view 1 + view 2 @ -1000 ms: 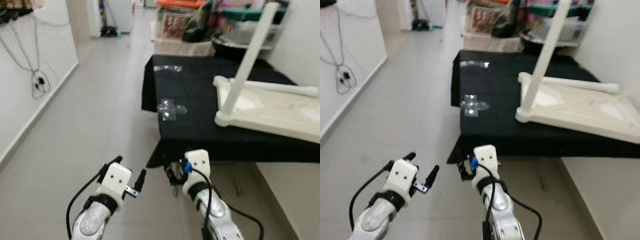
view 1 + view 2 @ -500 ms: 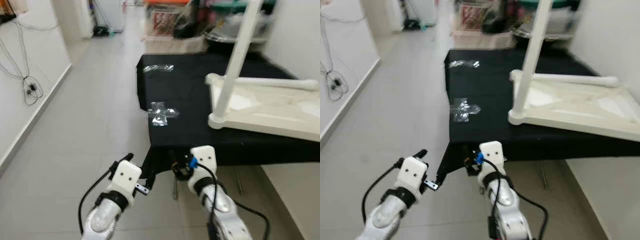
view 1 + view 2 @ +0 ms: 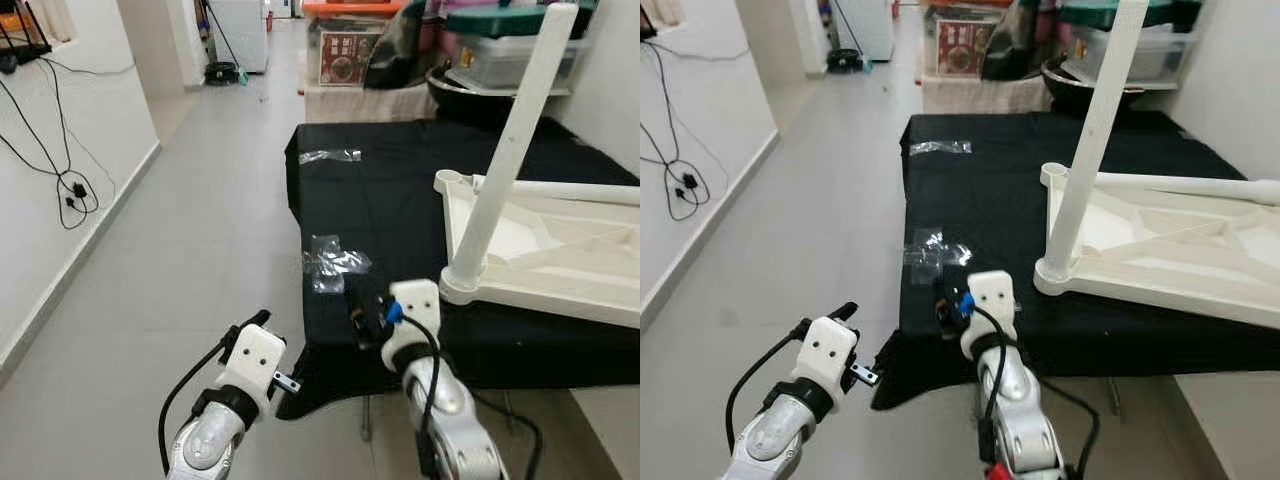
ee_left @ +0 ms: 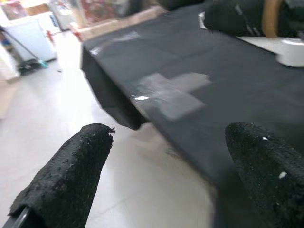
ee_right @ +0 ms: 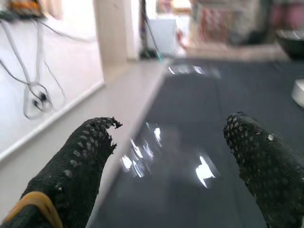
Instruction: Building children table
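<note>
1. The white children's table is seen upside down on the black-covered worktop, at its right side; one leg is already fitted and stands upright at the near corner, and another white leg lies across the frame behind it.

2. The right claw is held over the worktop's near edge, just beside a cross of clear tape; its fingers are spread apart and nothing is gripped.

3. The left claw hangs lower, off the worktop's front-left corner and above the floor; its fingers are likewise parted and empty.

4. The step in hand is judged to be a reach forward over the worktop, past the clear tape; this is a guess.

5. The bag is thin and slippery; it should be approached low and flat, and pinched at its bunched middle so that the cloth is not caught.

6. A strip of clear tape is stuck farther back, well apart.
</note>
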You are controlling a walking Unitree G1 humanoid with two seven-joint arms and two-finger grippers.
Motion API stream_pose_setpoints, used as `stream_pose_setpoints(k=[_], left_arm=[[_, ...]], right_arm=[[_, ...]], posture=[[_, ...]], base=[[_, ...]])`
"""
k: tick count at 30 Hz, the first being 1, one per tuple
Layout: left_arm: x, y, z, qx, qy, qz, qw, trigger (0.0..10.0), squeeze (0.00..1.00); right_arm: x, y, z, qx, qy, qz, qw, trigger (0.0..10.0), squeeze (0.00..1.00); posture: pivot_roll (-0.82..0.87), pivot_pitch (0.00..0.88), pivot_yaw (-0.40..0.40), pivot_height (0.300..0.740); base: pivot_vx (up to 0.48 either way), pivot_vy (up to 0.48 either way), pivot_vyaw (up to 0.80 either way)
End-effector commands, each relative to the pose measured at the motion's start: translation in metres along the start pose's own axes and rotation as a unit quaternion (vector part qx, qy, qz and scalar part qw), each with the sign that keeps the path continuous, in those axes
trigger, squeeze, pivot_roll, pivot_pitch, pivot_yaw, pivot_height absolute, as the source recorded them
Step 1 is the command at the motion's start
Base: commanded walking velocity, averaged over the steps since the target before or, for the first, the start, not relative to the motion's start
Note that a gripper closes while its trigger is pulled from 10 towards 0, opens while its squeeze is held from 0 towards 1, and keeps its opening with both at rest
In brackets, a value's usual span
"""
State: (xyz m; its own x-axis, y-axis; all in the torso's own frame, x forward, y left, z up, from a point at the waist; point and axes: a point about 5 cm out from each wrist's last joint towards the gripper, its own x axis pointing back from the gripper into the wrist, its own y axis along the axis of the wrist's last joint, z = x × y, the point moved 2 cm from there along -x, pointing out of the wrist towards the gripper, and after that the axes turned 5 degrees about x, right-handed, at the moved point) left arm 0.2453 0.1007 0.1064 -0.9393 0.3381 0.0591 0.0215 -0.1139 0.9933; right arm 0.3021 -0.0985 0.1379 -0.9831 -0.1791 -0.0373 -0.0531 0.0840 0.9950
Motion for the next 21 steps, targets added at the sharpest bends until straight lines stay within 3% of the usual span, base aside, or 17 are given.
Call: stream_pose_setpoints(k=[1,3,6,8,13,16,19,21], left_arm=[[0.003,-0.006,0.007,-0.005,0.01,0.015,1.0,10.0,0.0],[0.003,-0.006,0.006,0.002,0.01,0.02,1.0,10.0,0.0],[0.003,-0.006,0.006,0.005,0.009,0.022,1.0,10.0,0.0],[0.004,-0.007,0.004,0.01,0.003,0.025,1.0,10.0,0.0],[0.004,-0.007,0.003,0.012,0.0,0.025,1.0,10.0,0.0],[0.004,-0.008,0.002,0.013,-0.001,0.028,1.0,10.0,0.0],[0.005,-0.008,0.001,0.013,-0.001,0.028,1.0,10.0,0.0],[0.005,-0.008,0.001,0.014,-0.001,0.028,1.0,10.0,0.0]], right_arm=[[-0.001,-0.004,0.001,0.007,-0.002,0.009,1.0,10.0,0.0],[-0.021,0.017,0.0,0.004,-0.007,-0.02,1.0,10.0,0.0],[-0.025,0.021,-0.001,0.008,-0.007,-0.024,1.0,10.0,0.0],[-0.038,0.027,-0.006,0.032,-0.047,-0.02,0.998,10.0,0.0],[-0.044,0.03,-0.01,0.045,-0.074,-0.02,0.996,10.0,0.0],[-0.061,0.044,-0.01,0.024,-0.138,-0.02,0.99,10.0,0.0],[-0.063,0.046,-0.01,0.013,-0.152,-0.018,0.988,10.0,0.0],[-0.066,0.048,-0.016,0.001,-0.212,-0.014,0.977,10.0,0.0]], posture=[[0.07,0.0,-0.067,0.74],[0.07,0.0,-0.069,0.74],[0.07,0.0,-0.071,0.74],[0.08,0.0,-0.075,0.74],[0.08,0.0,-0.076,0.74],[0.09,0.0,-0.085,0.74],[0.08,0.0,-0.087,0.74],[0.08,0.0,-0.087,0.74]], base=[[0.3,0.0,0.0],[0.137,0.0,0.0],[0.0,0.0,0.0],[0.0,0.0,0.0],[0.0,0.0,0.0],[0.0,0.0,0.0],[0.0,0.0,0.0],[0.0,0.0,0.0]])
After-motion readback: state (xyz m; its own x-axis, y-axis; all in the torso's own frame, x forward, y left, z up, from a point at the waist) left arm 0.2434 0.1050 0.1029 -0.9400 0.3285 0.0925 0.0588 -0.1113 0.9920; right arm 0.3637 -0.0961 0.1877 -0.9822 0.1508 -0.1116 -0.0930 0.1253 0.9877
